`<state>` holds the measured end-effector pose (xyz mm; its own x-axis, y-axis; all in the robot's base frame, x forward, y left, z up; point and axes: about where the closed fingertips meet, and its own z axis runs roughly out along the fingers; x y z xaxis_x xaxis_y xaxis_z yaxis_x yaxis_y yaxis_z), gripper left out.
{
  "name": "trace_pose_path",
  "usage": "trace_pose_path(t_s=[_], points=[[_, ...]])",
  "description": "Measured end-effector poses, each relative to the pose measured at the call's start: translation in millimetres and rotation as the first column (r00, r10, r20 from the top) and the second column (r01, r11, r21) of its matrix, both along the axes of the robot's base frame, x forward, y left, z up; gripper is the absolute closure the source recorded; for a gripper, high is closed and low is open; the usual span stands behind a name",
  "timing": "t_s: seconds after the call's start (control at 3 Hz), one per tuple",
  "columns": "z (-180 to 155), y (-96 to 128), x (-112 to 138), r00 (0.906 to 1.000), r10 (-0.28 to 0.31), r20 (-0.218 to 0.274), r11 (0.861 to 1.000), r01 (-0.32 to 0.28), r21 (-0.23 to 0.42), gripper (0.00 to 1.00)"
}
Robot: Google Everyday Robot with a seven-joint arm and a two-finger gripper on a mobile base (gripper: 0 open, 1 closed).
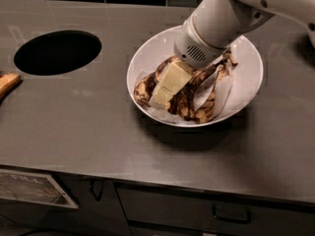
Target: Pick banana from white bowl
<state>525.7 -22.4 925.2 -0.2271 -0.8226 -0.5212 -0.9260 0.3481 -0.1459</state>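
– banana [143,88], the short plump curved one, tan-yellow peel with dark brown blotches: where does it lie?
– in the large round glossy white bowl [152,48], on the side of the bowl toward the desk's left edge, curving along the inner wall. more blotched bananas [199,109] lie heaped beside it, toward the right edge, touching it.
– and the bowl?
– it stands on the flat grey metal desk [98,127], right of the middle and nearer the back edge than the front.
– the gripper?
– the cream-coloured gripper [160,98] reaches down into the bowl, tilted, its tip low among the fruit, just beside the banana and perhaps touching it. whether it is clenched, released or grasping anything, i cannot tell.
– what carries it?
– a thick white arm [221,18] that comes in from the back right corner and slants down over the bowl's back rim. its round end, with a small vent grille, hides part of the heap.
– anything else on the desk?
– a round black hole [56,52] cut in the top near the back left corner, well apart from the bowl, and an orange-brown wooden piece [7,82] poking in at the left edge, only partly in view. below the front edge are a framed label [29,188] and dark drawer handles [231,214].
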Motion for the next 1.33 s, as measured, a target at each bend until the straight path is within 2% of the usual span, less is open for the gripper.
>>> trace_pose_path(t_s=[0.33,0.67,1.0,1.33], points=[[-4.8,0.9,0.7,0.9959,-0.085,-0.031,0.996,0.086,0.029,0.00],[-4.1,1.5,2.7,0.9862,-0.161,-0.040,0.985,0.163,0.060,0.00],[-3.1,-0.1,1.3,0.9727,-0.230,-0.030,0.967,0.232,0.101,0.00],[-5.0,-1.2,1.4,0.9616,-0.273,-0.024,0.953,0.274,0.131,0.16]])
